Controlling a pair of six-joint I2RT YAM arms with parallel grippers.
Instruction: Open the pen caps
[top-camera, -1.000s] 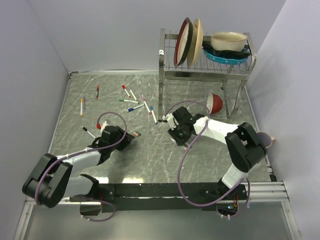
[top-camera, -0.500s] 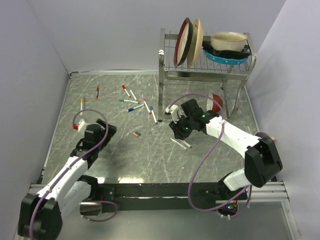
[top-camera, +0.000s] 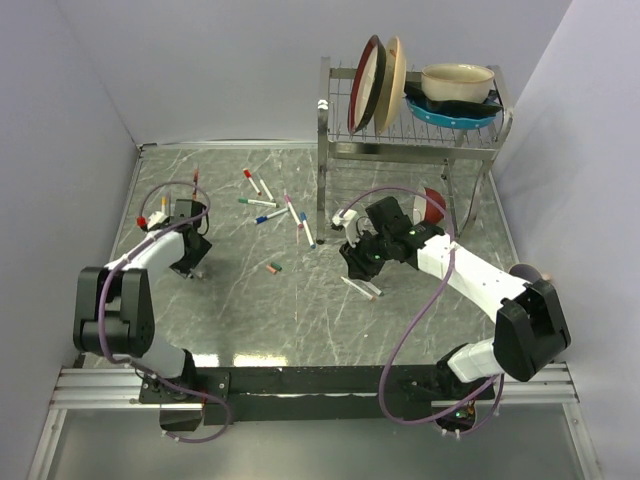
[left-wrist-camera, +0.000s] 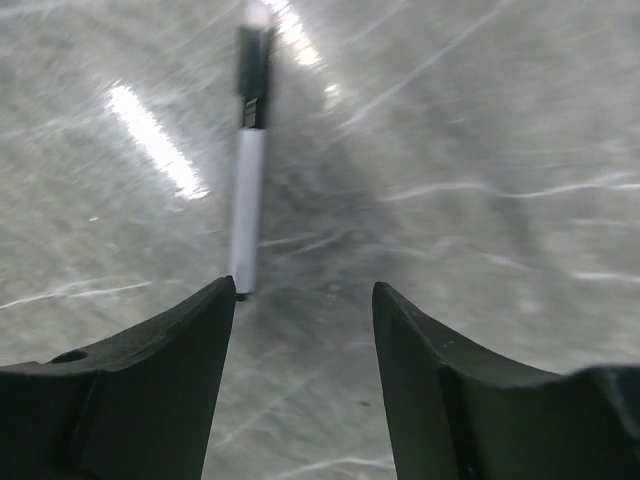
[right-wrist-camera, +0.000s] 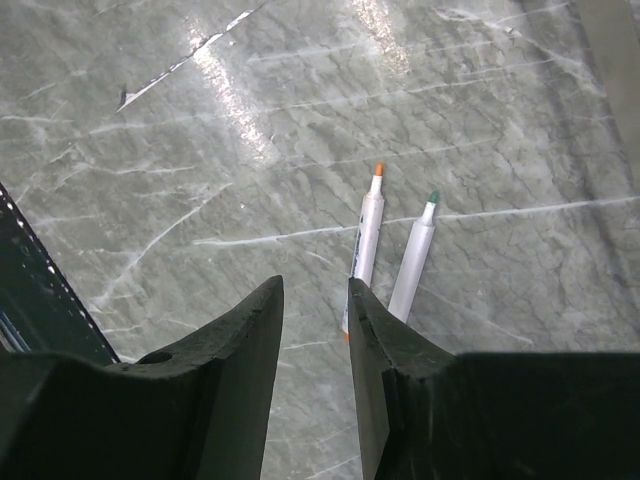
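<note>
My left gripper (top-camera: 193, 265) (left-wrist-camera: 304, 290) is open and empty, low over the table at the left. Just ahead of its left finger lies a white pen (left-wrist-camera: 245, 210) with a black cap (left-wrist-camera: 252, 75) on its far end. My right gripper (top-camera: 352, 268) (right-wrist-camera: 315, 285) is open a little and empty, above two uncapped white pens (top-camera: 360, 288), one orange-tipped (right-wrist-camera: 366, 225) and one green-tipped (right-wrist-camera: 415, 255). Two loose caps (top-camera: 272, 267) lie between the arms. Several capped pens (top-camera: 265, 200) lie scattered further back.
A wire dish rack (top-camera: 335, 150) with plates and bowls stands at the back right, its legs just behind my right gripper. A red bowl (top-camera: 432, 205) sits under it. Grey walls close the table's left and back edges.
My left arm has swung from beside the loose caps out to the left, over the black-capped pen. My right gripper has risen above the two uncapped pens.
</note>
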